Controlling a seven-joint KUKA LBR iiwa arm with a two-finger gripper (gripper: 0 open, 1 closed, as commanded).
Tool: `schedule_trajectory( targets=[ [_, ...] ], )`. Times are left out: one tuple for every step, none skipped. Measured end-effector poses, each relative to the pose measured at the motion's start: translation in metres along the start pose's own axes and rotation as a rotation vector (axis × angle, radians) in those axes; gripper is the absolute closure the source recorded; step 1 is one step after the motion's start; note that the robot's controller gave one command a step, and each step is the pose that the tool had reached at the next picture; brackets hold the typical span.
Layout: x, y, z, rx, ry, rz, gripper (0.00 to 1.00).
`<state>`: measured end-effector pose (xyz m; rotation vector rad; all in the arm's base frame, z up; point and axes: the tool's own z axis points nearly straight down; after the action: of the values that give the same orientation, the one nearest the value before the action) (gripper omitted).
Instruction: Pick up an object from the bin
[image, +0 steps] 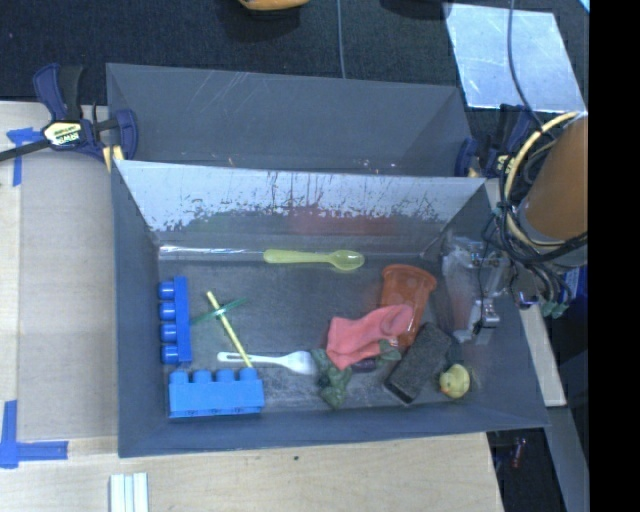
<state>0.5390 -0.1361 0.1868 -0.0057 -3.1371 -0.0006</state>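
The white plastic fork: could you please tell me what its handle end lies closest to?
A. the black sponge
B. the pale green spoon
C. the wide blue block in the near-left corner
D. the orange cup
C: the white fork has its handle end right by the far edge of the wide blue block.

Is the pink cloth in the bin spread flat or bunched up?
Bunched up. The pink cloth lies in a crumpled lump with raised folds, its upper end against the orange cup, beside the black sponge.
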Motion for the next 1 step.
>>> schedule_trajectory(
  targets=[
    [-0.0020,0.0006,-0.0044,0.002,-0.008,-0.003,0.00]
  ],
)
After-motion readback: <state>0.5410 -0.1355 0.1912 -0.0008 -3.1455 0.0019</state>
